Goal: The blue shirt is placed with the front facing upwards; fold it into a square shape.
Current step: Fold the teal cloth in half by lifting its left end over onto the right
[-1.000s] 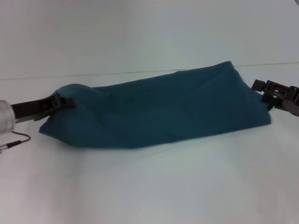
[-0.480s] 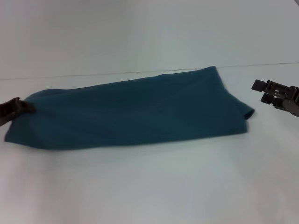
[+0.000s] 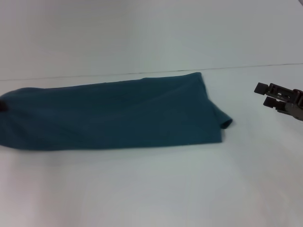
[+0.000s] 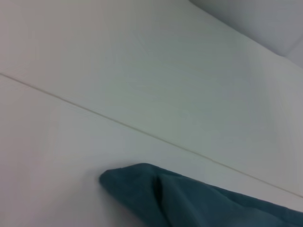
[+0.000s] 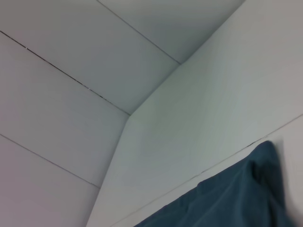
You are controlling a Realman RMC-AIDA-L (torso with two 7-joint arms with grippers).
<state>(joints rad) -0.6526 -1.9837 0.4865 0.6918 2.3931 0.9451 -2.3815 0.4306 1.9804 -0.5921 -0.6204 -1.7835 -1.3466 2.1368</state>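
**Folded blue shirt lies as a long band across the table**

The blue shirt (image 3: 113,113) lies on the white table (image 3: 151,189) as a long, narrow folded band. Its long axis runs across the robot's front from left to right, tilted slightly so the right end sits a little farther from the robot than the left. The plain teal side faces up; no lettering shows. The left end reaches the left edge of the head view, where it bunches up slightly. The right end stops short of the table's middle-right, and a small sleeve flap sticks out at its near right corner.

The left gripper (image 3: 2,107) shows only as a dark speck at the left edge of the head view, right at the bunched end of the shirt; its fingers are together. The right gripper (image 3: 265,94) hovers above the table well apart from the shirt's right end, fingers spread and holding nothing.

No containers are in view.
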